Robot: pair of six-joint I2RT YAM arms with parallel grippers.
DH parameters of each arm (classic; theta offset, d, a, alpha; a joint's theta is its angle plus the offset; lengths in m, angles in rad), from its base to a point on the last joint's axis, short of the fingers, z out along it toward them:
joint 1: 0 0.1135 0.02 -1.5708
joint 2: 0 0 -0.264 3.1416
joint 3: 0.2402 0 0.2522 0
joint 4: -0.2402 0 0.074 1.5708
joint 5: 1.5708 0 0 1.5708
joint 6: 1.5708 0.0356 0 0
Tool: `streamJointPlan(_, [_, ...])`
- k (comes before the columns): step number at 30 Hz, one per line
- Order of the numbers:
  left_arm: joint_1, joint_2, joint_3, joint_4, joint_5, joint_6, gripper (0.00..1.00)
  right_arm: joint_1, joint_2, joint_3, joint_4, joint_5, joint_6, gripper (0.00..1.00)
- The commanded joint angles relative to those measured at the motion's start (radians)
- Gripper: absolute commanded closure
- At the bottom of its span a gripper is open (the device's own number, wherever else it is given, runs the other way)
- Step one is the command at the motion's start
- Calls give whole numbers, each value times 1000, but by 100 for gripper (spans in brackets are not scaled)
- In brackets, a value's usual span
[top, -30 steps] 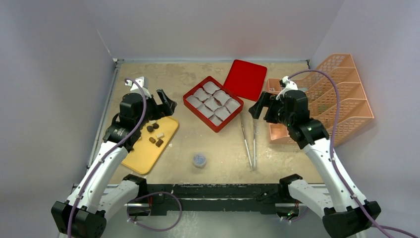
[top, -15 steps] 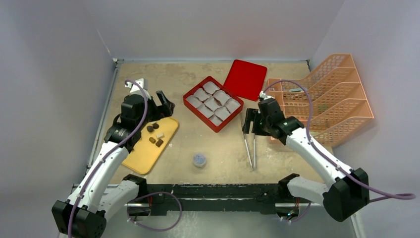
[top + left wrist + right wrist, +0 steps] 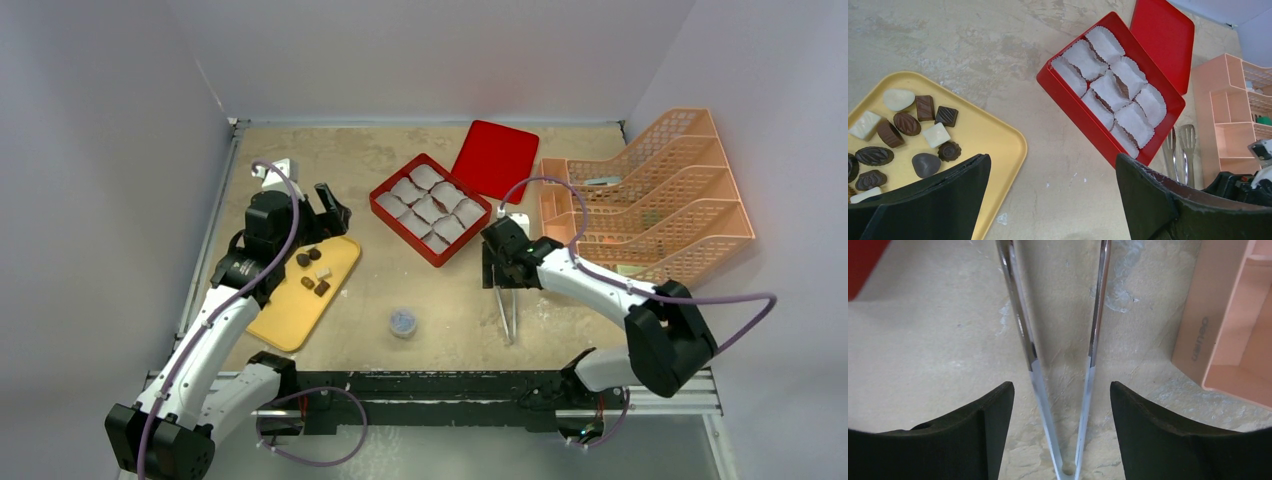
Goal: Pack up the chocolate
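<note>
On the left side of the desk (image 3: 330,150), the chocolate (image 3: 907,123) is laid out on a yellow tray (image 3: 993,142). Most pieces are dark brown and a few are white. The left pincer (image 3: 1050,167) is held wide open above the tray's edge, and nothing is gripped by it. Near the tray, a red box (image 3: 1075,107) is filled with white paper cups (image 3: 1130,75), and its red lid (image 3: 1163,40) is set just behind it. The right pincer (image 3: 1060,390) is closing, low over the metal tongs (image 3: 1023,340). Both tong arms are seen between its fingers, with gaps on each side. An orange rack (image 3: 1218,340) is seen just beside.
</note>
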Motion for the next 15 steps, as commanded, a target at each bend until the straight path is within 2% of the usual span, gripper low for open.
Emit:
streamJointPlan(1, [3, -9, 1, 40, -19, 22, 5, 12, 22, -37, 63, 68, 38, 29])
streamJointPlan(15, [3, -16, -4, 37, -14, 27, 5, 16, 94, -105, 155, 72, 73, 36])
